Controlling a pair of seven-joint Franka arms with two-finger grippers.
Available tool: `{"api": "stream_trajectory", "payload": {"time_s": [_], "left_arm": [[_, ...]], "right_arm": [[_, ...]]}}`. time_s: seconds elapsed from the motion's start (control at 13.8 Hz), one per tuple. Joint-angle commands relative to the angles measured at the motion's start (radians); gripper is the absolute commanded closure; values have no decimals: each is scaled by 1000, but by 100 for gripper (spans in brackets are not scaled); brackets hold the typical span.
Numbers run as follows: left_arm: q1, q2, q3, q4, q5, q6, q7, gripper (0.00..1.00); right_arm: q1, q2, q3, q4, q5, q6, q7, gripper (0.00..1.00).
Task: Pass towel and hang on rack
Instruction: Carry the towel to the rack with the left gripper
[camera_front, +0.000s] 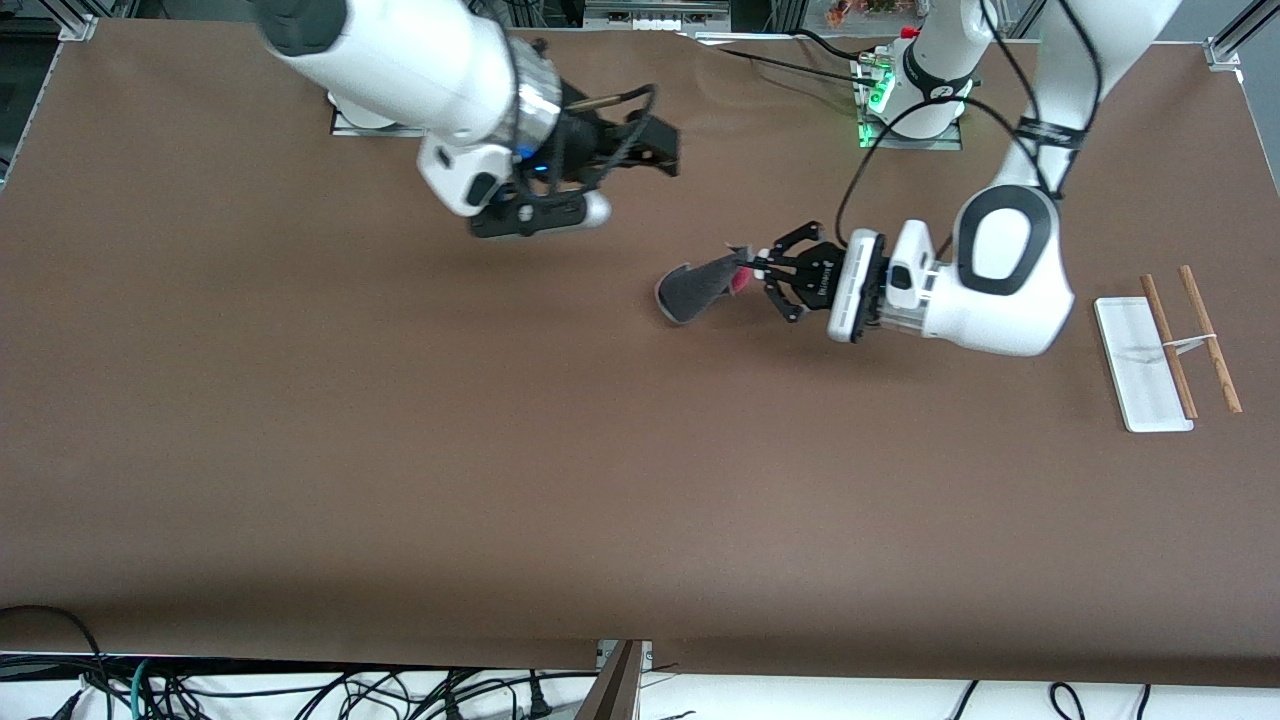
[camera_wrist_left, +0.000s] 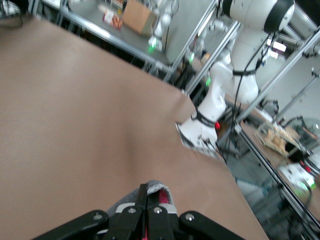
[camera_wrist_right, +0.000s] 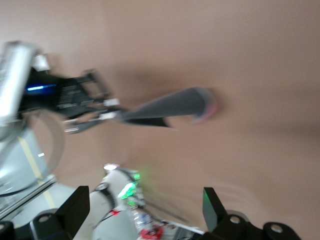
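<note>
My left gripper is shut on one end of the towel and holds it high above the middle of the table. The towel hangs out from the jaws with its dark grey underside up and a bit of pink-red by the fingers. In the left wrist view my left gripper pinches the grey-edged, pink-red towel. My right gripper is open and empty, up in the air over the table toward the robots' bases. The right wrist view shows its open fingers, the towel and the left gripper farther off.
The rack, a white base with two thin brown rods, stands toward the left arm's end of the table. Cables hang along the table edge nearest the front camera. The brown table is bare elsewhere.
</note>
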Motion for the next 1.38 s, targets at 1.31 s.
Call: {"api": "stream_trajectory", "payload": {"time_s": [1.31], "left_arm": [[620, 194, 147, 554, 1082, -209, -102, 100]], "right_arm": [[-247, -438, -254, -518, -391, -148, -628, 0]]}}
